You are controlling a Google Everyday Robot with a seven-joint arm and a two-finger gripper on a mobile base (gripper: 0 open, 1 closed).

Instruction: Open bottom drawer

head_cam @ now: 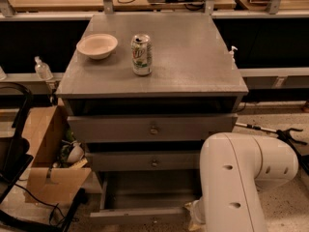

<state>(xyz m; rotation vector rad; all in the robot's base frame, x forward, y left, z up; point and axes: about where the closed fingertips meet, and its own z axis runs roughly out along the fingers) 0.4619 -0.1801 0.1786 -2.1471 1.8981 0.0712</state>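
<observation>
The grey cabinet [145, 86] has three drawers. The top drawer [153, 128] and middle drawer [153, 162] show flat grey fronts with small round metal knobs. The bottom drawer [140, 202] stands pulled out, its shallow grey tray showing and its front edge near the lower frame border. My white arm [236, 178] fills the lower right, reaching down beside the drawer's right end. My gripper [195, 219] is at the drawer's front right corner, mostly hidden behind the arm.
A white bowl [97, 45] and a green-and-white soda can [141, 54] stand on the cabinet top. An open cardboard box [50, 163] with clutter sits on the floor at left, beside a black frame [14, 149]. Benches run behind.
</observation>
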